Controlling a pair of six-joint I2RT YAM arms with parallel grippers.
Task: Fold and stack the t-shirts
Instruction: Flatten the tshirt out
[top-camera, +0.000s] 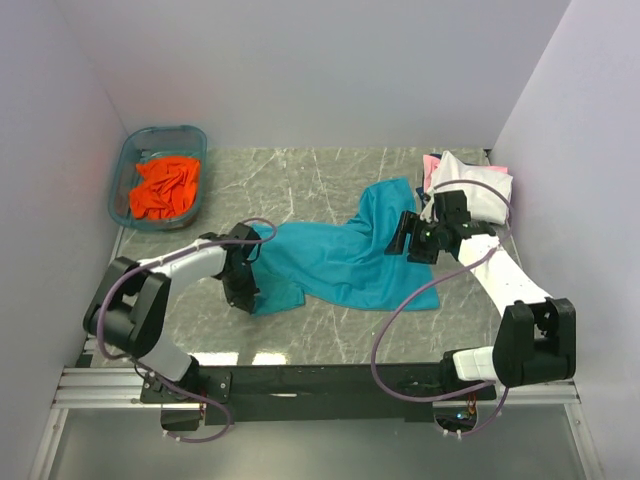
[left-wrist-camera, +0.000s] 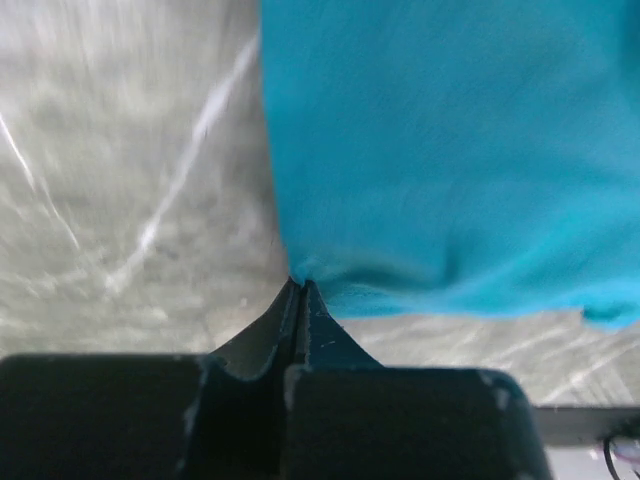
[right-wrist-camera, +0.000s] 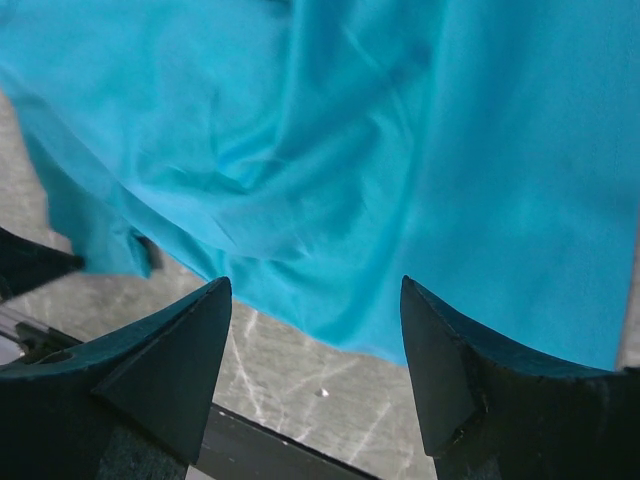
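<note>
The left claw is clenched, its fingers pressed flat together on the edge of the teal shirt, where the cloth puckers right at the tips. It sits low at the table's near-left part, on the shirt's left end, with bare marbled top showing beside the hem. The right claw is released, its fingers spread wide and holding nothing, hanging over the shirt's right end toward the table's right side; the wrist view shows rumpled teal cloth under and beyond the two tips and a strip of table below them. The teal shirt lies unfolded and wrinkled across the middle of the table, running from the near-left up toward the far-right. At the table's far-right corner the white shirt lies folded on a stack, with the pink shirt peeking out at its far-left edge. At the table's far-left corner stands the tub, with the orange shirt crumpled inside it.
</note>
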